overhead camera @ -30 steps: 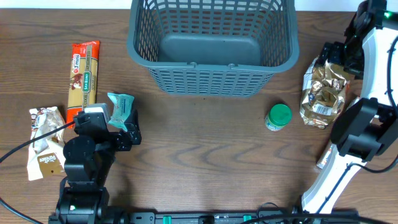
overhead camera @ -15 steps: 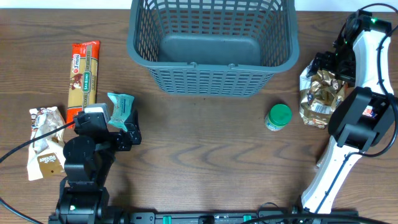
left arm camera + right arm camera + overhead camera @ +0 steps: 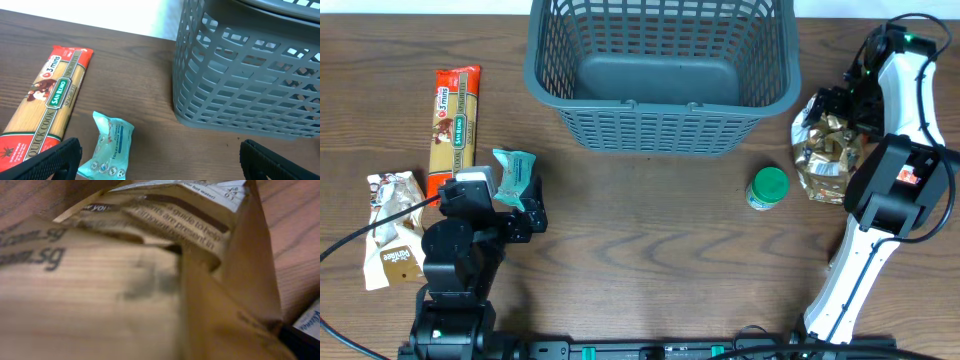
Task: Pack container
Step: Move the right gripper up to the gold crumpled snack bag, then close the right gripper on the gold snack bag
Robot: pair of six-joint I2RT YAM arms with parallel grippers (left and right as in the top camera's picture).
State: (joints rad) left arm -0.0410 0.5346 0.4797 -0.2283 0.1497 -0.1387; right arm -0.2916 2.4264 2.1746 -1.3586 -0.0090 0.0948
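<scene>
The container, a large grey-blue lattice basket, stands empty at the back centre; its wall fills the upper right of the left wrist view. My right gripper is right of the basket, at the top of a crinkled gold bag. The bag fills the right wrist view and hides the fingers. My left gripper is open and empty at the front left. A teal tissue pack lies just ahead of it, by its left finger.
A red spaghetti pack lies at the left. A white snack bag lies at the far left. A green-lidded jar stands left of the gold bag. A small packet is partly hidden by the right arm.
My right gripper has moved down to the gold bag, and the bag has shifted slightly left. The left arm has not moved.
</scene>
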